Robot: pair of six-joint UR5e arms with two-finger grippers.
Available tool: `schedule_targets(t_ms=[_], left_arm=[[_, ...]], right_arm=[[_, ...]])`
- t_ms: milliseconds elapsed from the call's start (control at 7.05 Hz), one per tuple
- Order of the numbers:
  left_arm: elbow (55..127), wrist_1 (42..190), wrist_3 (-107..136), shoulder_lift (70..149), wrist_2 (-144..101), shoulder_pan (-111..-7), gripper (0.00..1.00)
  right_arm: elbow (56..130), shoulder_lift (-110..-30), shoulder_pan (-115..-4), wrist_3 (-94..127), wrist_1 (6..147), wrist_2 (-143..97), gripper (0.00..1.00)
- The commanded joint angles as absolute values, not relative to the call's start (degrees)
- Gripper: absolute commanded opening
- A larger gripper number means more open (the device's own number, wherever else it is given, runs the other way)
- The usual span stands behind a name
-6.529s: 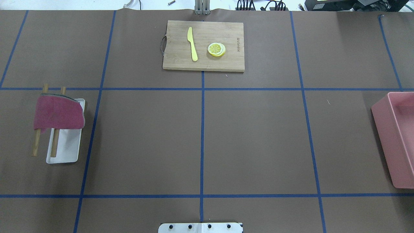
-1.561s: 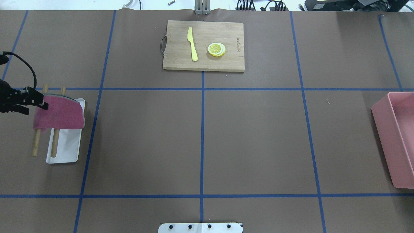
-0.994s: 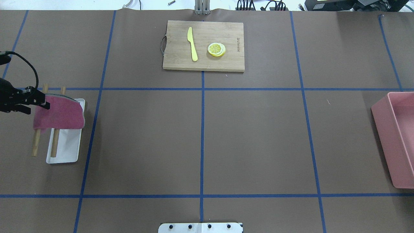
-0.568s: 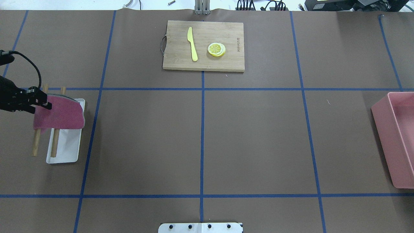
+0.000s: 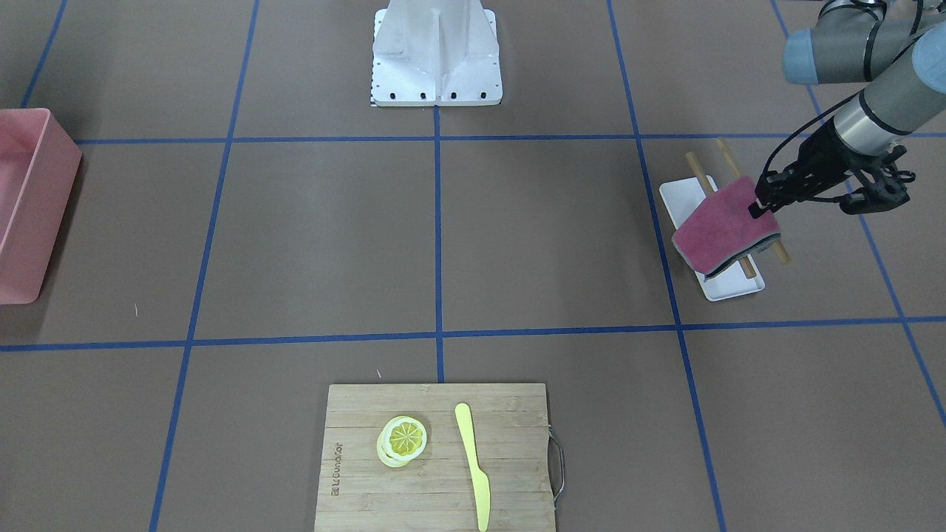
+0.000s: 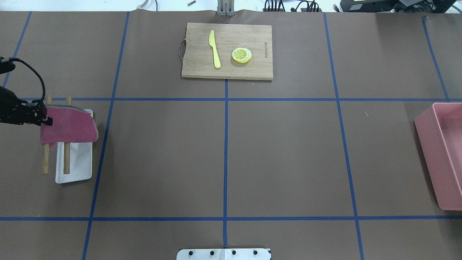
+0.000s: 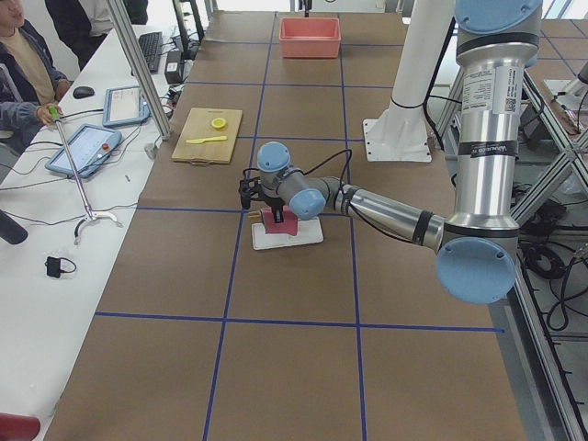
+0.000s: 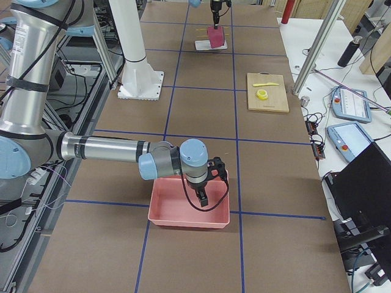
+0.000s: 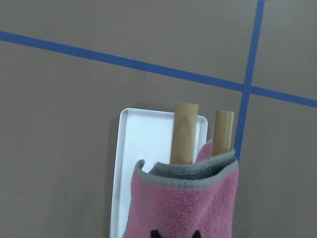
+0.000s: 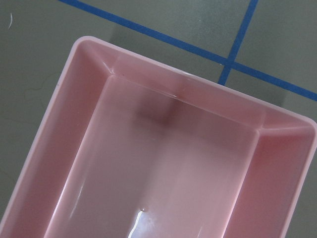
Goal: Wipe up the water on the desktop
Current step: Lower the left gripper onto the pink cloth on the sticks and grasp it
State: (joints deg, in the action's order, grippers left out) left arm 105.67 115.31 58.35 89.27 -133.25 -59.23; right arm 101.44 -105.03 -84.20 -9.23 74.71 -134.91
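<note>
The desktop [image 6: 281, 155] is matte brown with blue tape lines; no water shows on it. A pink cloth [image 6: 70, 124] with a grey underside hangs over two wooden rods [image 6: 66, 159] on a white tray [image 6: 77, 162] at the left. My left gripper [image 6: 44, 117] is shut on the cloth's left edge; in the front view it [image 5: 761, 205] pinches the cloth [image 5: 724, 229] at its upper corner. The left wrist view shows the cloth [image 9: 183, 203] over the rods [image 9: 184, 134]. My right gripper [image 8: 203, 196] hovers over the pink bin [image 8: 183, 220]; it is open.
A bamboo cutting board [image 6: 227, 50] with a yellow knife [image 6: 214, 48] and lemon slices [image 6: 242, 55] lies at the far middle. The pink bin [image 6: 442, 162] stands at the right edge. The robot's white base [image 5: 436, 52] is at the near middle.
My left arm came in from the left and took hold of the cloth's edge. In the last half second the cloth, rods and tray shifted slightly to the right.
</note>
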Motion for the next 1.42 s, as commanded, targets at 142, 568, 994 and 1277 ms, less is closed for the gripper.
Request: schedule_targets(t_ms=[142,568,994,1277], left_arm=[[106.6,115.3,58.4,88.9,-133.4,-59.6,0.00],[106.3,115.3,58.4,88.9,-133.3,-59.5,0.23],[106.2,115.3,58.6,88.9,-132.9,-59.4,0.26],[106.1,115.3,58.6,88.9,-132.8,-59.4,0.44]], right_arm=[[101.5,-105.1,-84.2,-9.2,74.7,-136.0,1.00],[101.4,-105.1,-84.2,-9.2,74.7,-136.0,1.00],[101.4,-105.2,-84.2,-9.3,74.7,-136.1,1.00],[101.4,-105.3,-84.2,-9.3,74.7,-136.1,1.00]])
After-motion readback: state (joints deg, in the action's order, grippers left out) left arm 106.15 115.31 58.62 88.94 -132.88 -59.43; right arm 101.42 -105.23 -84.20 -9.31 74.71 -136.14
